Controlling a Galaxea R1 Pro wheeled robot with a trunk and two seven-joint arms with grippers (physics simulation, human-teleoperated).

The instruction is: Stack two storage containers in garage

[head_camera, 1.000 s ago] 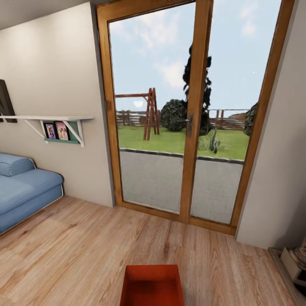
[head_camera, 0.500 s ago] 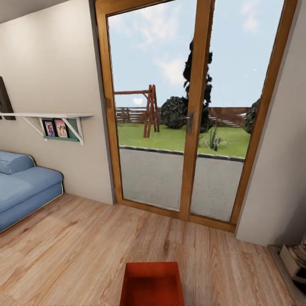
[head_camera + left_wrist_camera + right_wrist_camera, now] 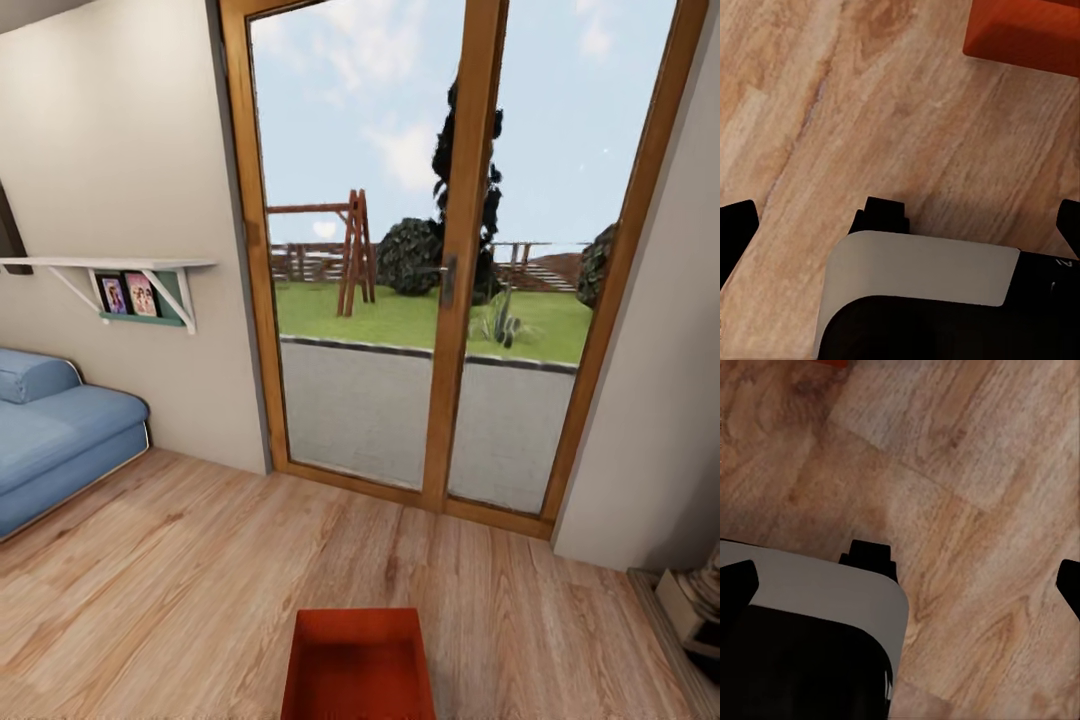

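Red-orange storage container [image 3: 358, 662] sits on the light wood plank floor [image 3: 180, 580] at bottom centre of head view, in front of the glass door w/ wood frame [image 3: 450, 270]. Lidless, plain straight walls, rectangular; inside looks empty as far as seen. Blue sofa [image 3: 60, 440] at left, soft rounded cushions, white wall shelf [image 3: 110, 266] above it.

L wrist view: left gripper [image 3: 900, 217] spread wide, nothing between fingers, container corner near. Right gripper [image 3: 904, 574] likewise spread, over bare planks.
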